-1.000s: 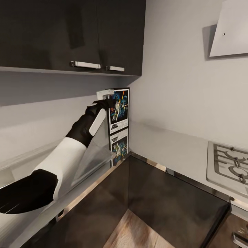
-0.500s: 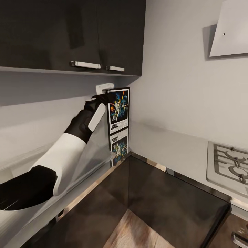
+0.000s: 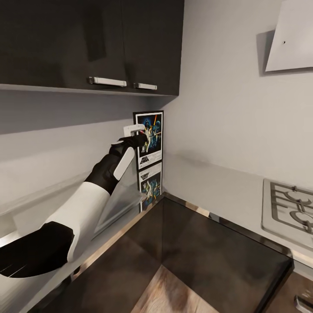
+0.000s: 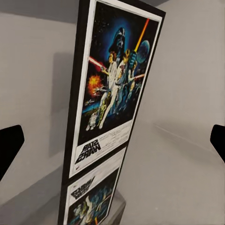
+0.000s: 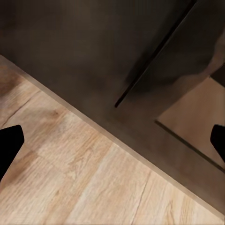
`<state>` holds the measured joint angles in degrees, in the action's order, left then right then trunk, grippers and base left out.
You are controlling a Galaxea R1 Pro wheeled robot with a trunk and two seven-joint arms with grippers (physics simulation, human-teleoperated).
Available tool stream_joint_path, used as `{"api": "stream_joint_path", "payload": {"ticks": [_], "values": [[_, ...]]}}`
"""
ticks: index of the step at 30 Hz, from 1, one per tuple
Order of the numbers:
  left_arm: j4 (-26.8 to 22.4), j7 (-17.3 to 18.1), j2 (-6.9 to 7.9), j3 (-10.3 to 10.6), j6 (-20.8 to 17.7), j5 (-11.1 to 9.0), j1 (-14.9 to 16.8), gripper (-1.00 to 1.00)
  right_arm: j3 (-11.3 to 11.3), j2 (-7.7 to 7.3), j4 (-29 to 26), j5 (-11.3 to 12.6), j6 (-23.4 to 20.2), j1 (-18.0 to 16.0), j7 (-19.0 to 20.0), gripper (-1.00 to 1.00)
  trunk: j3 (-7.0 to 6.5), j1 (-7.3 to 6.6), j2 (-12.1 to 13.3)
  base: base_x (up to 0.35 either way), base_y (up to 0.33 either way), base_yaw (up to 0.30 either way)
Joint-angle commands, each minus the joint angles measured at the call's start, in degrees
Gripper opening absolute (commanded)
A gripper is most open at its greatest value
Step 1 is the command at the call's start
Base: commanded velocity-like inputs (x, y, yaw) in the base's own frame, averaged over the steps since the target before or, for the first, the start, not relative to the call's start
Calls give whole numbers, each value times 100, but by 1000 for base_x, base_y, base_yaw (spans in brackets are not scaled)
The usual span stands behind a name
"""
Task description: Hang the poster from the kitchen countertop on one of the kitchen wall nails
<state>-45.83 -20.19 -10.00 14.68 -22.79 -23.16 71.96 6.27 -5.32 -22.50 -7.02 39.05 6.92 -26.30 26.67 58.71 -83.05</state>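
poster (image 3: 149, 139) is standing upright in the corner where the two walls meet, its foot on the glossy kitchen countertop (image 3: 226, 187), which is mirroring it below. the left gripper (image 3: 135, 135) is reaching at its near edge, fingers spread wide with nothing between them, seemingly lining up a grasp. the right gripper's fingers are also apart, facing the wood floor (image 5: 84, 187).
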Motion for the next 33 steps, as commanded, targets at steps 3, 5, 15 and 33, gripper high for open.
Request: {"api": "stream_joint_path", "payload": {"ticks": [3, 5, 15, 33], "values": [[-5, -48, 0, 13, -14, -57, 3, 100, 23, -4, -9, -45, -20, 2, -60, 100, 5, 2, -3, 97, 0, 0], [-5, -47, 0, 15, -14, -57, 5, 100, 23, -4, -9, -45, -20, 1, -60, 100, 5, 2, -3, 50, 0, 0], [-5, -46, 0, 14, -15, -57, 6, 100, 31, -4, -9, -45, -20, -1, -53, 100, 5, 2, -3, 12, 0, 0], [-11, -39, 0, 16, -15, -57, 5, 100, 32, -4, -9, -45, -20, -2, -53, 100, 5, 2, -3, 131, -21, 0]]}}
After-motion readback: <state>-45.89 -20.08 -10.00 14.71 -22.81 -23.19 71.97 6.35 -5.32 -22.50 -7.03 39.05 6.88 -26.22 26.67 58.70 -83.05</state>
